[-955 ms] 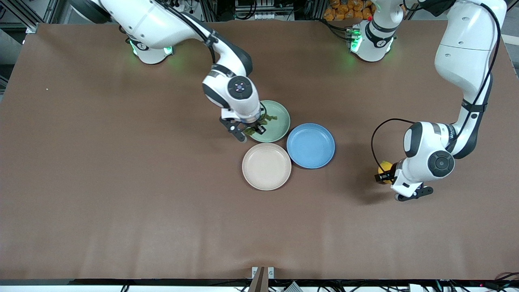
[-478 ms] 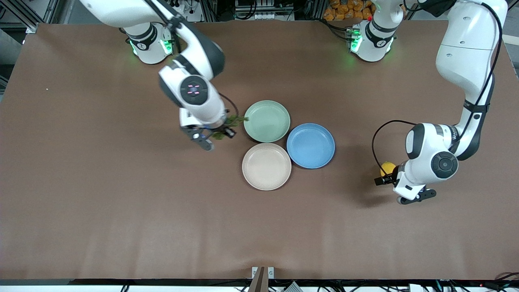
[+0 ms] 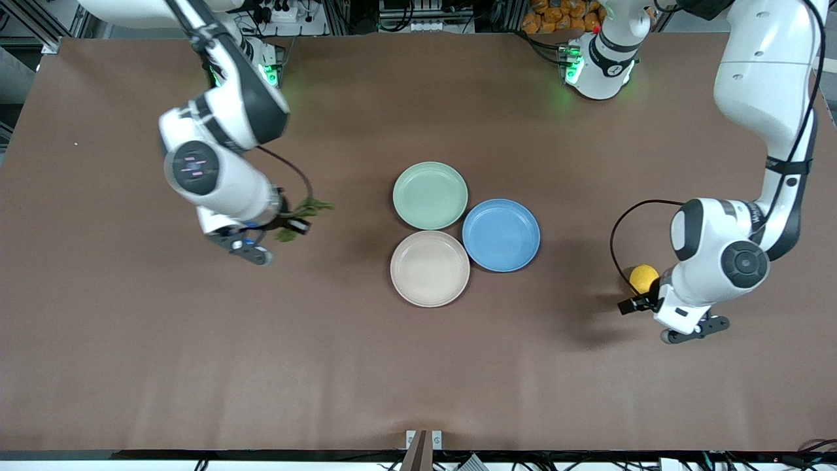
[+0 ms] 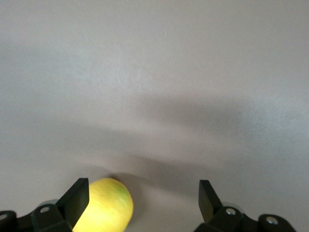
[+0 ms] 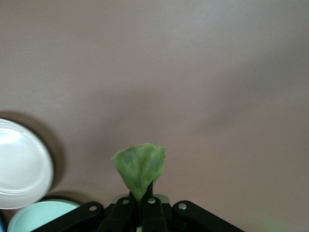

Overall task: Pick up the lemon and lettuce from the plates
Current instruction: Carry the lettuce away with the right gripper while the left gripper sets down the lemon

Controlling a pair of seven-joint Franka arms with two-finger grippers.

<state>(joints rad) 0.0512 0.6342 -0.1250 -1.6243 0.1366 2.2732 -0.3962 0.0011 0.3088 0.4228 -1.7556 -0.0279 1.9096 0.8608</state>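
Note:
The lemon (image 3: 643, 278) lies on the table toward the left arm's end. My left gripper (image 3: 659, 319) is raised above the table and open; in the left wrist view the lemon (image 4: 104, 207) shows partly behind one finger (image 4: 77, 197), with a wide gap to the other. My right gripper (image 3: 278, 233) is shut on the lettuce (image 3: 306, 210) and holds it above bare table, toward the right arm's end from the plates. In the right wrist view the leaf (image 5: 140, 168) sticks out of the closed right gripper (image 5: 144, 203). The mint green plate (image 3: 430, 195) and the beige-pink plate (image 3: 429, 268) are both empty.
An empty blue plate (image 3: 501, 235) touches both plates on their left-arm side. The right wrist view shows the rims of the beige-pink plate (image 5: 19, 164) and the mint plate (image 5: 38, 215). Brown table stretches all around.
My right gripper lifted the lettuce off the mint green plate and carried it toward the right arm's end. My left gripper rose and moved a little away from the plates, uncovering more of the lemon.

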